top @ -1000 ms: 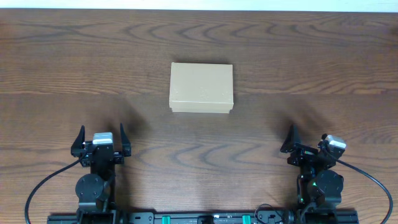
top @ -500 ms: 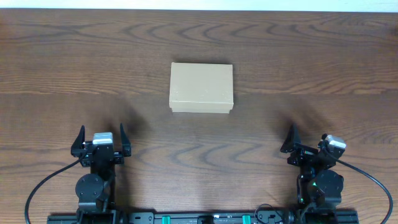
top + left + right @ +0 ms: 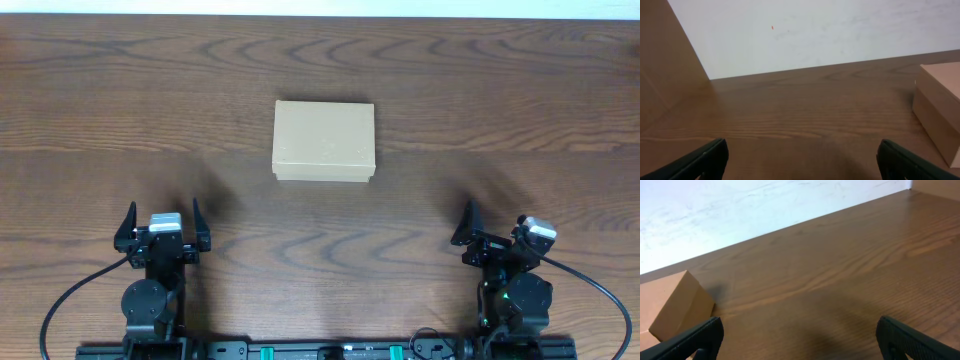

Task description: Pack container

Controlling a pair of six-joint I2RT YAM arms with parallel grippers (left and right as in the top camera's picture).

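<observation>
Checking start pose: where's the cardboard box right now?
Overhead view: the cardboard box sits closed on the wooden table, centred left to right, beyond and between the left arm and right arm, touching neither.

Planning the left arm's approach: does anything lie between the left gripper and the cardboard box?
Nothing. The overhead view shows only bare table between the left gripper and the container; the left wrist view agrees.

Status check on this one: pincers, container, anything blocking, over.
Left pincer open, empty. Right pincer open, empty. Container lid shut, mid-table, untouched, apart from both arms. Nothing seen in the way.
</observation>
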